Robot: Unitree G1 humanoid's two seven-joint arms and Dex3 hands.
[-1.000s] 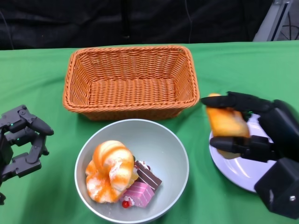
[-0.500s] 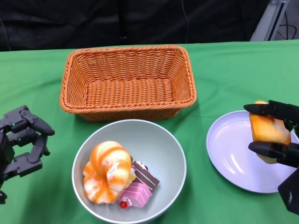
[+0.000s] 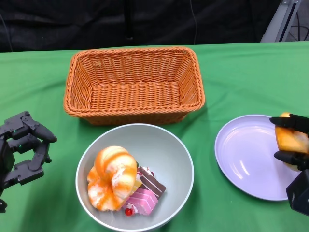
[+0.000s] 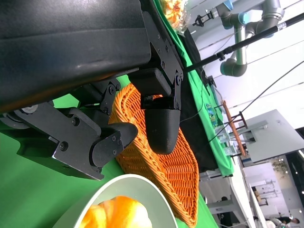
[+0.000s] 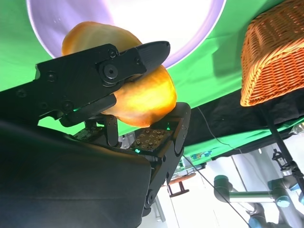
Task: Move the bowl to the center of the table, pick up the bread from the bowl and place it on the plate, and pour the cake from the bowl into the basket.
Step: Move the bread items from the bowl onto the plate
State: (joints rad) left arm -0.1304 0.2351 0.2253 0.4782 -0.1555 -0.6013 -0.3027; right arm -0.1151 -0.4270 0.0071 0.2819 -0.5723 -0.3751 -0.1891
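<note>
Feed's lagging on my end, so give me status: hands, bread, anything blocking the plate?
Right hand holds bread over the plate rim, not set down. Left hand closed, holding nothing. Bowl holds swirled bun and cake. Plate bare, nothing blocking.

No text, label or number can be read anywhere.

A green cloth [image 3: 231,72] covers the tabletop, and a black curtain [image 3: 145,21] hangs along its far edge. Past the far right corner stands a grey metal frame [image 3: 285,19]. The wrist views show a bright white room with a grey robot arm [image 4: 242,28] and cables.
</note>
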